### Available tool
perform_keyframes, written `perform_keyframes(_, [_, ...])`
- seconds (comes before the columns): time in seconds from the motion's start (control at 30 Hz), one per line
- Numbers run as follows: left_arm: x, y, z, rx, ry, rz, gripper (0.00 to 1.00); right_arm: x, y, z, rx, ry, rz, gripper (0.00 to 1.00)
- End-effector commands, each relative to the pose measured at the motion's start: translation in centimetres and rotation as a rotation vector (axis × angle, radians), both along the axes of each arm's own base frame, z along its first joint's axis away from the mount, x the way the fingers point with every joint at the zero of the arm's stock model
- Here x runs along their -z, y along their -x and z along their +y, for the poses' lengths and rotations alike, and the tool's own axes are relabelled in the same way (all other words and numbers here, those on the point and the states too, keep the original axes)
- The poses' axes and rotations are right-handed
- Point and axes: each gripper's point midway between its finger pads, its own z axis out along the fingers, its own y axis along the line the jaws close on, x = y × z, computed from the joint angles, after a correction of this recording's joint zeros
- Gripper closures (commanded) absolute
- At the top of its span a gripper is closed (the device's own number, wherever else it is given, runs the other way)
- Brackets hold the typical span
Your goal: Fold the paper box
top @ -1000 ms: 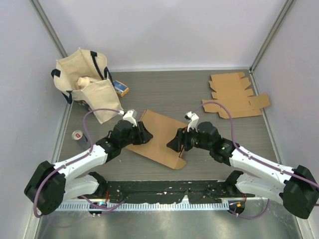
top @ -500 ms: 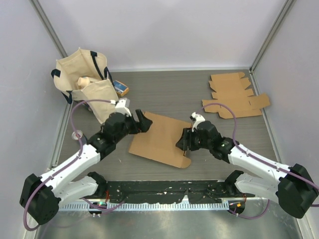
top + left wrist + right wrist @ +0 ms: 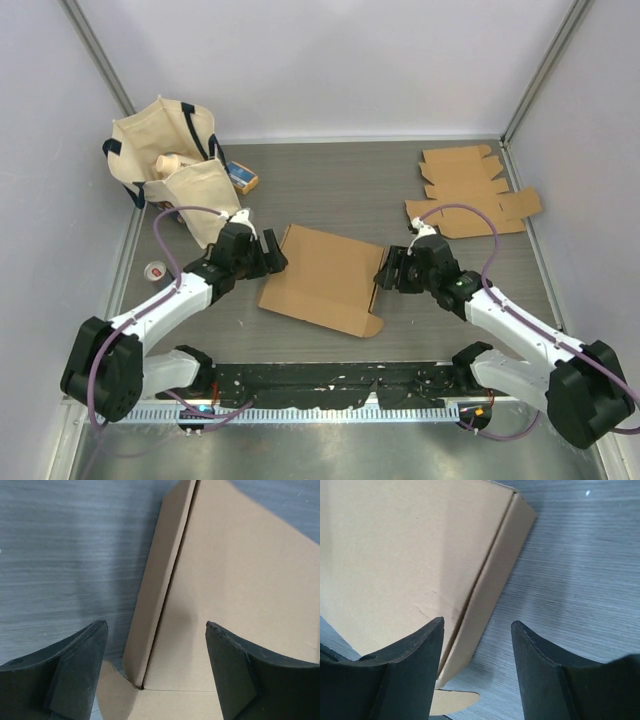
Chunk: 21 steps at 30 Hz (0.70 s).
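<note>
Grey wood-grain table, pale walls on three sides. Top view: paper box lies flat mid-table, partly folded, between both arms. Left gripper sits at its left edge, right gripper at its right edge. Canvas bag is in the far left corner with a small blue-orange carton beside it; a red-topped can is near the left wall and flat cardboard blanks are far right. Left wrist view: fingers are spread and released, with the box's raised left side flap between them and nothing grasped. Right wrist view: fingers are parted, straddling the right side flap; no contact visible.
</note>
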Motion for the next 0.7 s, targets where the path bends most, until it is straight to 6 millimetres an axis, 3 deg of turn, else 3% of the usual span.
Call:
perform_keyframes(0.0, [-0.7, -0.8, -1.9, 0.035, 0.109, -0.041, 0.24, 0.5, -0.6, 0.6, 0.01, -0.085, 0.017, 0.4])
perform_keyframes(0.17, [1.0, 0.1, -2.0, 0.047, 0.115, 0.0, 0.35, 1.2, -1.0, 1.0, 0.011, -0.188, 0.028, 0.49])
perform_keyframes(0.33, [1.0, 0.2, -2.2, 0.053, 0.141, -0.017, 0.45, 0.9, -1.9, 1.0, 0.027, -0.238, 0.005, 0.52])
perform_keyframes(0.47, [0.9, 0.3, -2.5, 0.06, 0.154, -0.019, 0.56, 0.2, -1.8, 1.5, -0.004, -0.271, -0.003, 0.48])
perform_keyframes(0.67, [1.1, 0.4, -2.5, 0.06, 0.157, -0.019, 0.6, 0.4, -1.7, 1.7, -0.013, -0.285, -0.004, 0.44])
